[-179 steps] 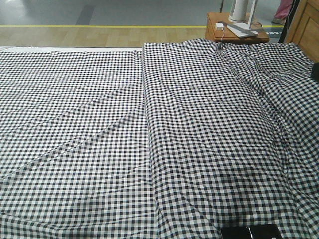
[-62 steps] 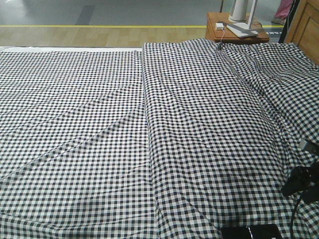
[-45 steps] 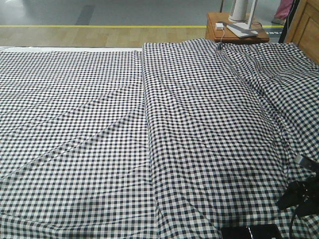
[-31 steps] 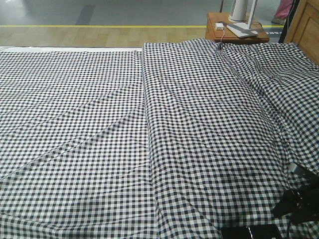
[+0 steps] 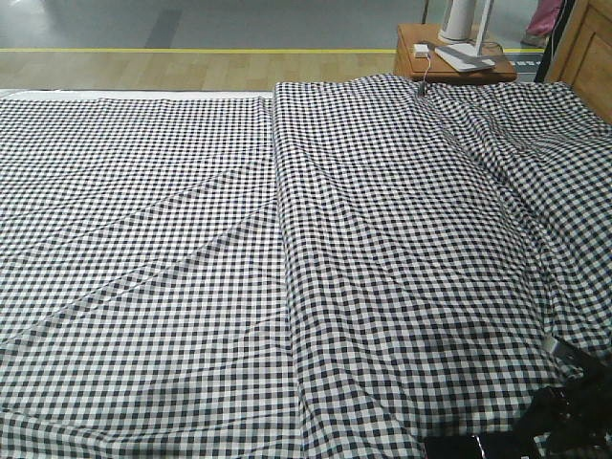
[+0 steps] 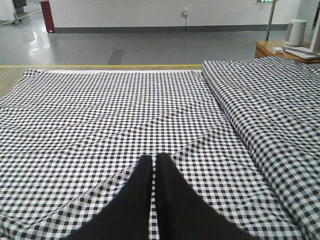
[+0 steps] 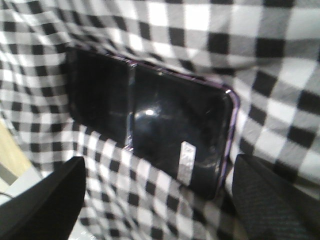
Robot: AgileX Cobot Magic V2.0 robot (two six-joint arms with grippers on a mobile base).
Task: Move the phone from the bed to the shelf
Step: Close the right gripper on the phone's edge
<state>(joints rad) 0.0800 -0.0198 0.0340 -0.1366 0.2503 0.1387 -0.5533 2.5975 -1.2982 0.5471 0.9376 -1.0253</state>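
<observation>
At the near right edge of the gingham-covered bed point(image 5: 191, 239), the black smartphone point(image 7: 155, 135) was found lying flat, glass upward, with a small white sticker point(image 7: 186, 161) near one end. Close over it the right pincer point(image 7: 160, 165) was held with its fingers point(image 7: 45, 200) wide apart, one seen towards each end of the handset and neither touching it. The phone's long axis was laid nearly along the line joining the two fingers, so a turn of the wrist was judged likely to be needed before closing across the narrow sides. The left pincer point(image 6: 152, 165) was seen pressed together, nothing held, over the bed's left part, well apart from the phone; the right arm was plainly the nearer.
</observation>
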